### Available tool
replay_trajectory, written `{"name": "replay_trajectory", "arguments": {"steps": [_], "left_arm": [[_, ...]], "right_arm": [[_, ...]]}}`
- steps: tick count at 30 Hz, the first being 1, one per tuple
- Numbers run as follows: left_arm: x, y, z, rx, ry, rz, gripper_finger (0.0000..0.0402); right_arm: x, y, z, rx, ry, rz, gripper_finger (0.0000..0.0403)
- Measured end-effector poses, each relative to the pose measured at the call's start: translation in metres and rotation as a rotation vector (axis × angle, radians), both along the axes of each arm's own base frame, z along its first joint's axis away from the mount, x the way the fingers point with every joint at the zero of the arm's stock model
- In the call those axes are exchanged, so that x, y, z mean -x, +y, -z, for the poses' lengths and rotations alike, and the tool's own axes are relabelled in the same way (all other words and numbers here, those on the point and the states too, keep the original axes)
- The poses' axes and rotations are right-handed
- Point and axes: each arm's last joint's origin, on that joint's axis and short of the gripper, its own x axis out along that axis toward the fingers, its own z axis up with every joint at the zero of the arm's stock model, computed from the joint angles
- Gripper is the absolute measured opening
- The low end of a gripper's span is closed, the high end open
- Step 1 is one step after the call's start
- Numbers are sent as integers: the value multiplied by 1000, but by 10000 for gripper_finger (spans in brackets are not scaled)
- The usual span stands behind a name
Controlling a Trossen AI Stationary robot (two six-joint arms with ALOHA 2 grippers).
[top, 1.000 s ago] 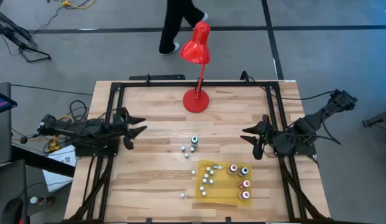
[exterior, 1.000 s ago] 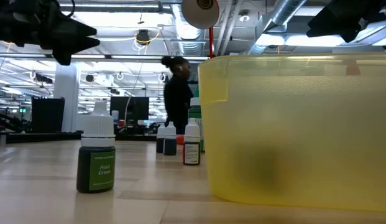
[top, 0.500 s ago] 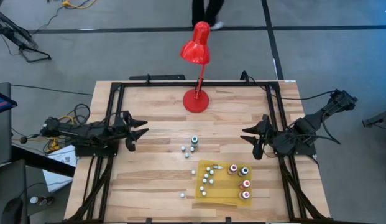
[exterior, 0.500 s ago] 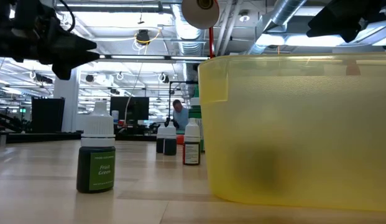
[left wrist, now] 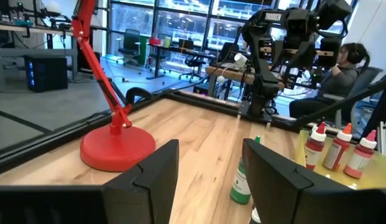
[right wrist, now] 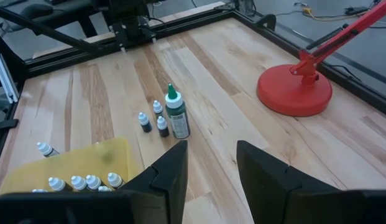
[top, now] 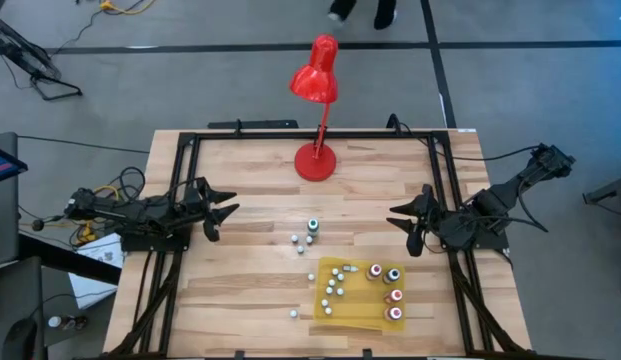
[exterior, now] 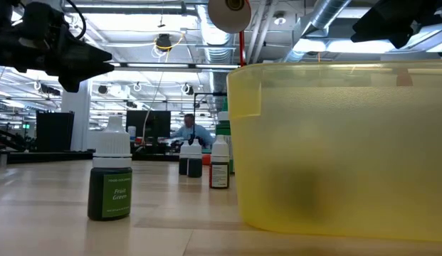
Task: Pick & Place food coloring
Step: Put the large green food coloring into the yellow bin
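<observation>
Several food coloring bottles stand upright in the yellow tray [top: 352, 303], among them taller red ones [left wrist: 340, 147] and small white-capped ones [right wrist: 78, 182]. More stand on the bare wood: a green bottle [top: 313, 226] with small ones [right wrist: 145, 121] beside it, and one labelled green [exterior: 110, 178] close to the low camera. My left gripper [top: 228, 212] hangs open at the table's left side, pointing level toward the middle, with nothing between its fingers [left wrist: 155, 171]. My right gripper [top: 398, 222] hangs open at the right side, tipped slightly down toward the green bottle [right wrist: 176, 115].
A red desk lamp stands with its round base [top: 315, 161] at the far middle of the table and its shade [top: 316, 75] beyond the far edge. A black frame rail [top: 310, 136] runs around the tabletop. A person sits in the room beyond [exterior: 188, 131].
My left gripper has sunk a little, still level and open. The person behind the table has walked away.
</observation>
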Motion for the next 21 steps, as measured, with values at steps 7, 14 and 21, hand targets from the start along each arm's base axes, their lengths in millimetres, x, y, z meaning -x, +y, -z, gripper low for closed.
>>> {"name": "replay_trajectory", "arguments": {"steps": [7,14,21], "left_arm": [[0,0,0,0,1,0,169],[0,0,1,0,1,0,169],[0,0,1,0,2,0,169]], "right_arm": [[0,0,0,0,0,0,129],[0,-1,-1,71,-6,8,129],[-30,-2,-25,40,-325,275,129]]}}
